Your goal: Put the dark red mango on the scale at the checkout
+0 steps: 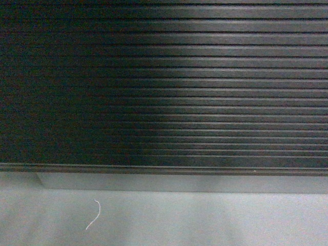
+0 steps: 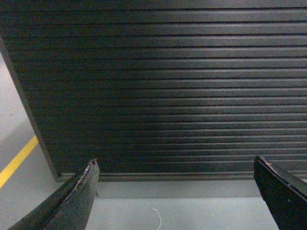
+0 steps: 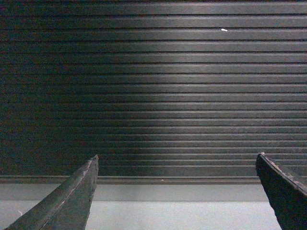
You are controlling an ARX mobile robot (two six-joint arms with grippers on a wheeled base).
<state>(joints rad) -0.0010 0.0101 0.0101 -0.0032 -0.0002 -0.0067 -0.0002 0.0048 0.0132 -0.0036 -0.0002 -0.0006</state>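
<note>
Head view: ribbed black front of the checkout (image 1: 169,82) fills the frame, grey plinth (image 1: 179,183) beneath, grey floor (image 1: 205,220) below with a thin white thread (image 1: 95,215) lying on it. Left gripper (image 2: 175,191): jaws wide, holding nothing. Right gripper (image 3: 176,189): jaws wide, holding nothing. Yellow floor line (image 2: 17,160) at left. Dark red mango and scale out of view.

The checkout (image 1: 164,87) front is black with horizontal ribs above a grey plinth (image 1: 179,183).
</note>
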